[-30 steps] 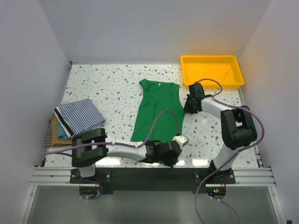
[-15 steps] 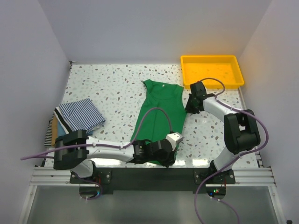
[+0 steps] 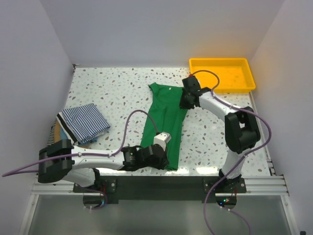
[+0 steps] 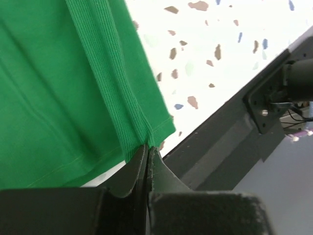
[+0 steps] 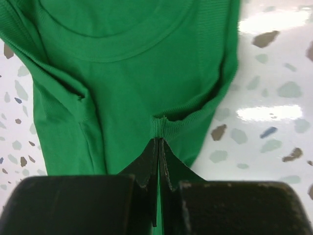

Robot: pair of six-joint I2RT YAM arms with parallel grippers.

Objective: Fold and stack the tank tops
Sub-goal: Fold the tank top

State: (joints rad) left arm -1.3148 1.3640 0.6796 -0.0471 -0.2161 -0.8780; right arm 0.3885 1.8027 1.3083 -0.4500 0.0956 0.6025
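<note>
a plain green ribbed-cloth tank top (image 3: 168, 115) lies lengthwise on the speckled worktop (image 3: 112, 90), just near-left of the yellow plastic tray (image 3: 222, 62), caught mid-fold. the right end effector (image 5: 159, 141) is clenched on the armhole edge at the end nearer the tray, and the left end effector (image 4: 147, 148) is pinched tight on the hem corner at the end farthest from it. well left of the tray, a folded pile (image 3: 61, 139) topped by a thin navy-white striped top (image 3: 85, 120) is already done, so only the green one appears left to finish and stack. since a second ago both arms have swung to the left, drawing the top's tray-side edge across into a narrower band.
</note>
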